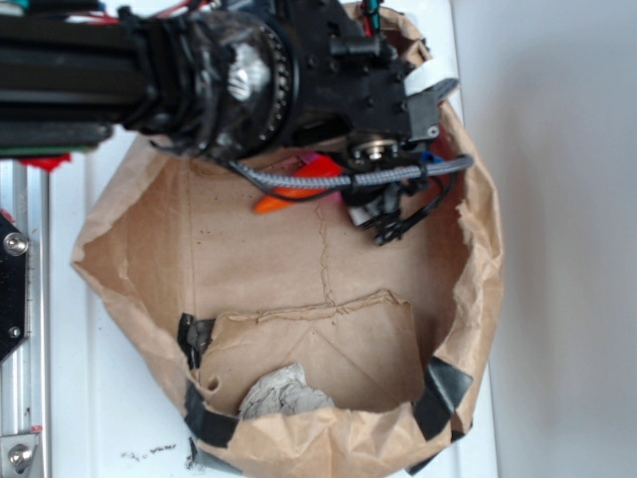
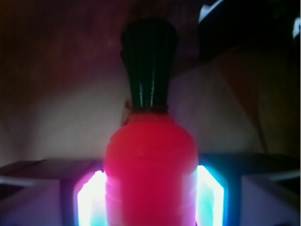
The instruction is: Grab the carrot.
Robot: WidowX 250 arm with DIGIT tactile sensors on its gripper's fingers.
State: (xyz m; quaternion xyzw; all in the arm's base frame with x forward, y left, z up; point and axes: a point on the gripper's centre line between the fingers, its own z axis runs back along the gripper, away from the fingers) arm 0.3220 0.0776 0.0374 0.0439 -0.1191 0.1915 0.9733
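The carrot (image 2: 150, 165) fills the wrist view, its body glowing red-orange and its dark green stem (image 2: 149, 66) pointing away from the camera. My gripper (image 2: 150, 200) is shut on it, with a bright pad pressed against each side of the body. In the exterior view the black arm reaches down into an open brown paper bag (image 1: 468, 289). Only the carrot's orange tip (image 1: 270, 205) pokes out from under the arm there. The gripper (image 1: 336, 189) itself is mostly hidden by the wrist and its cables.
The bag's crumpled walls ring the gripper on all sides, with black tape (image 1: 204, 413) at its near corners. A folded flap and a crumpled grey wad (image 1: 284, 394) lie at the bag's near end. A metal rail (image 1: 22, 329) runs along the left of the white table.
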